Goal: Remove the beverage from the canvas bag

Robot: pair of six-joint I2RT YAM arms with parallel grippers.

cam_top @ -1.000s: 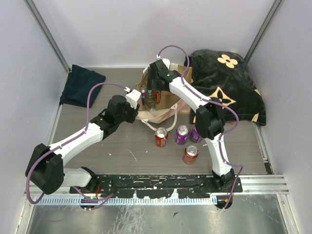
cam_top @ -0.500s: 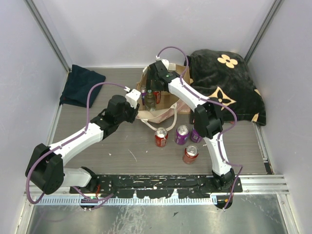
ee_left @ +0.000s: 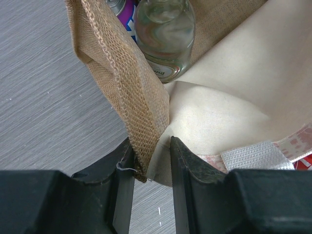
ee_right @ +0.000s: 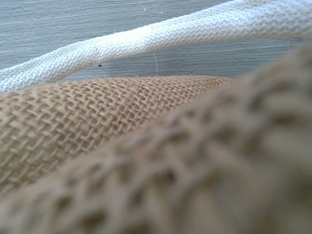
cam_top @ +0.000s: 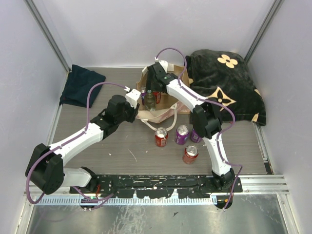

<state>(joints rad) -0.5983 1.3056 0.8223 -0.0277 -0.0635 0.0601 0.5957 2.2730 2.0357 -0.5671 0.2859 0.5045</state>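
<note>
The canvas bag (cam_top: 171, 100) stands open at the back middle. It also shows in the left wrist view (ee_left: 122, 73). My left gripper (cam_top: 140, 100) is part open around its near-left burlap rim, and the cloth sits between the fingers (ee_left: 151, 156). Inside the bag stand a clear glass bottle (cam_top: 150, 100) (ee_left: 163, 34), a purple can (cam_top: 144, 93) (ee_left: 127, 9) and a red can (cam_top: 157, 96). My right gripper (cam_top: 155, 82) reaches down into the bag from the right, its fingers hidden. The right wrist view shows only burlap (ee_right: 97, 107), a cream handle (ee_right: 146, 39) and the grey table top.
In front of the bag stand a red can (cam_top: 161, 137), a purple can (cam_top: 181, 134), another purple can (cam_top: 196, 135) partly behind my right arm, and a red can (cam_top: 190, 154). A black flowered blanket (cam_top: 226, 85) lies at the back right. A navy cloth (cam_top: 82, 85) lies at the back left.
My right gripper has shifted a little to the left over the bag's opening. My left gripper has kept its place at the rim and has not moved.
</note>
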